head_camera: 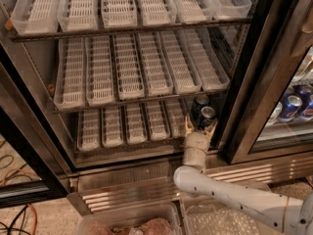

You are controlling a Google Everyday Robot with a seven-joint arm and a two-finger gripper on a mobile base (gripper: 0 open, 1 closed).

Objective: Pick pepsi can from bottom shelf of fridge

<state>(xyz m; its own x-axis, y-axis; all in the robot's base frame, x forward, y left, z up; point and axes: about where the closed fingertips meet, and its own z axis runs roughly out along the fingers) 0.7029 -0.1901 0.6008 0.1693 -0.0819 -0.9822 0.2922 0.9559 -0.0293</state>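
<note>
Two dark blue cans with silver tops stand at the right end of the fridge's (146, 182) bottom shelf (113, 128). The nearer pepsi can (207, 116) is in front of the other can (200, 102). My gripper (199, 128) reaches in from below, at the shelf's front edge. It is open, its tan fingers (188, 127) spread to either side of the nearer can's lower part. I cannot tell if they touch it. My white arm (230, 192) runs in from the lower right across the ribbed steel base.
White slotted trays (142, 65) fill the racks above. A black door frame (247, 106) stands right of the cans, with brighter blue cans (292, 105) behind its glass. Clear bins (127, 223) sit on the floor in front. Cables (14, 214) lie at lower left.
</note>
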